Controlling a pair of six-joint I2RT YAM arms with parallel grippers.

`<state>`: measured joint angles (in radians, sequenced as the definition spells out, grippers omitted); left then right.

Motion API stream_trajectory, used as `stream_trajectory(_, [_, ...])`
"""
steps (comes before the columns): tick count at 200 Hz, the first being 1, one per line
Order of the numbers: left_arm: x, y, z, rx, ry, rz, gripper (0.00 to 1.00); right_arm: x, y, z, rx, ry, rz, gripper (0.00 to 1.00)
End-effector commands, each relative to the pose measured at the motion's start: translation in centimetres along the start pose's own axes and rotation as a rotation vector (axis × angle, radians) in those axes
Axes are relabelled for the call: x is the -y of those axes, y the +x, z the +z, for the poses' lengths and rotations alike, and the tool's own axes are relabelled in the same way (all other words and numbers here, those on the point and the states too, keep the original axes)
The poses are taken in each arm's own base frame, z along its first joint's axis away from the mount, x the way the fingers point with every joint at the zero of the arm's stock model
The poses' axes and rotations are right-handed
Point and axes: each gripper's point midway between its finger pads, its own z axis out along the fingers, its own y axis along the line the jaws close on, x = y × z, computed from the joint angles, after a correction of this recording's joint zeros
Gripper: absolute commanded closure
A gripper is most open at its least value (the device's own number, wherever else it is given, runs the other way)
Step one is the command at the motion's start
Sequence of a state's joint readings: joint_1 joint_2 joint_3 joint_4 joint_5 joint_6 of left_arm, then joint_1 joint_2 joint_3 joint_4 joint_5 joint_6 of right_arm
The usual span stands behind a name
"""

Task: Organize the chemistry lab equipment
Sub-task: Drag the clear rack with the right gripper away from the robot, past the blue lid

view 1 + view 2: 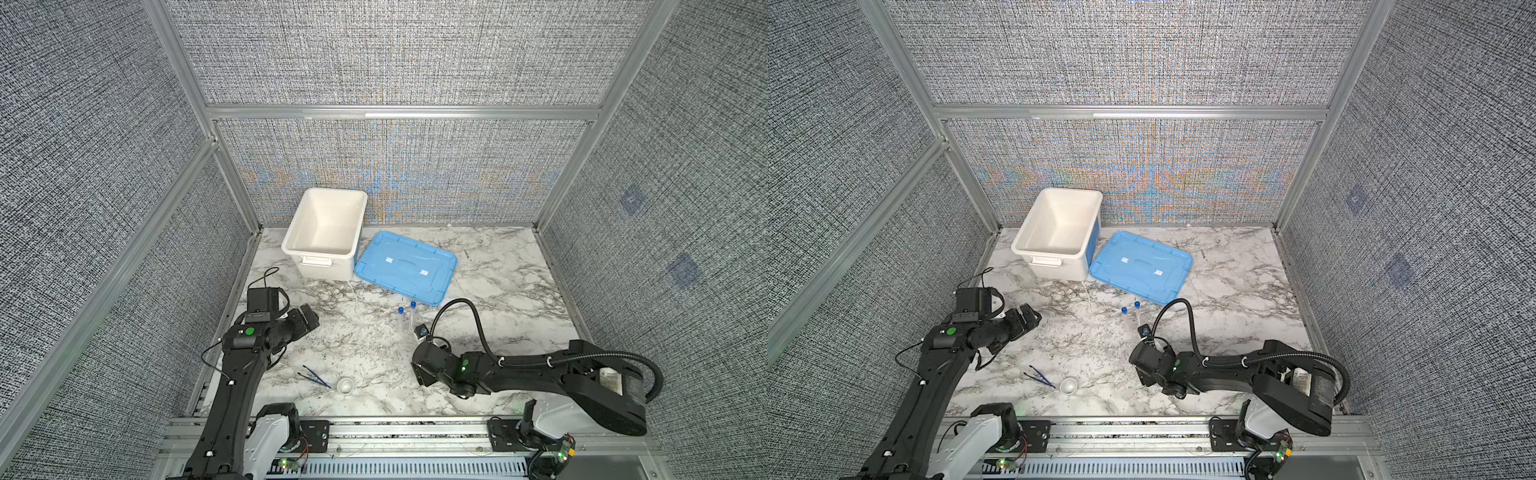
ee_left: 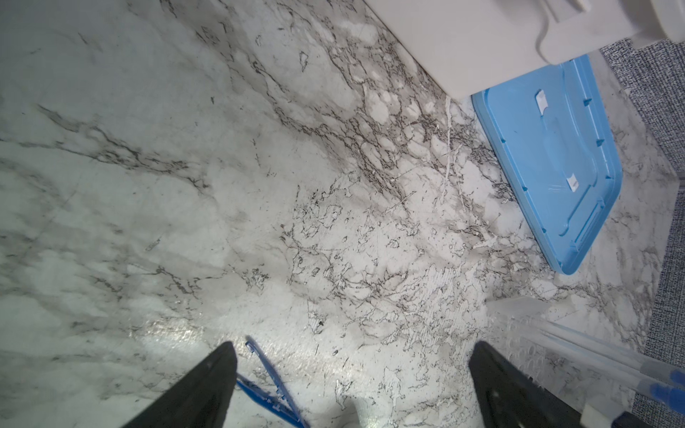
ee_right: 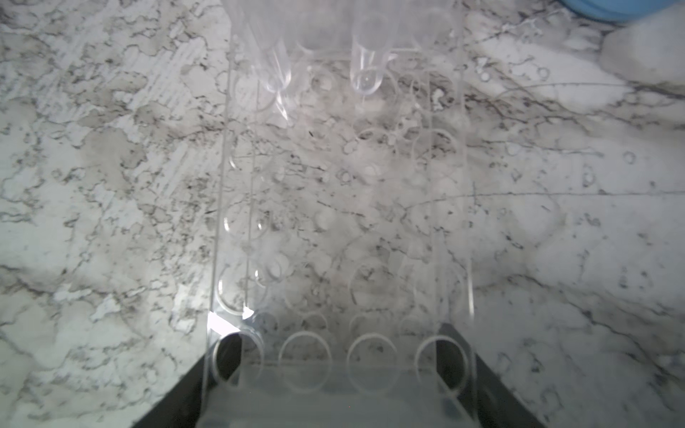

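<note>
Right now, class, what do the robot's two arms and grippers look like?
The left arm and right arm are black and blocky, with white base housings and a round green mark near each wrist. Thin black wires loop off the left; a thick ribbed black hose arcs over the right. The left gripper and right gripper have black wedge-shaped fingers.

Bright, even light in both top views; coloured moiré bands on the back wall point(image 1: 1142, 178), side walls point(image 1: 1433, 208) bowed at the edges. Glare on the marble table point(image 2: 174, 329); clear rack point(image 3: 341, 222) blurred, hazy near the right wrist lens
</note>
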<state>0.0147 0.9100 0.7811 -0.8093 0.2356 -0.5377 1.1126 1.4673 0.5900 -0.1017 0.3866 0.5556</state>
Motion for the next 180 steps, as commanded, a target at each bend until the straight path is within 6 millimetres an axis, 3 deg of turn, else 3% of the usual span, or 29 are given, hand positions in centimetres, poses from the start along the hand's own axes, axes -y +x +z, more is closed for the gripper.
stream_trajectory(1, [0.1, 0.1, 0.1, -0.002, 0.007, 0.011, 0.01, 2.9, 1.3, -0.1, -0.038, 0.112, 0.015, 0.3])
stream_trajectory(80, [0.1, 0.0, 0.2, -0.006, 0.007, 0.011, 0.01, 7.6, 1.8, -1.0, -0.031, 0.185, 0.158, 0.3])
stream_trajectory(130, [0.1, 0.0, 0.3, -0.008, 0.007, 0.012, 0.01, 9.8, 2.6, -1.5, -0.037, 0.208, 0.233, 0.3])
stream_trajectory(180, [0.1, 0.1, 0.3, -0.008, 0.009, 0.012, 0.01, 11.2, 1.8, -1.7, -0.029, 0.223, 0.277, 0.3])
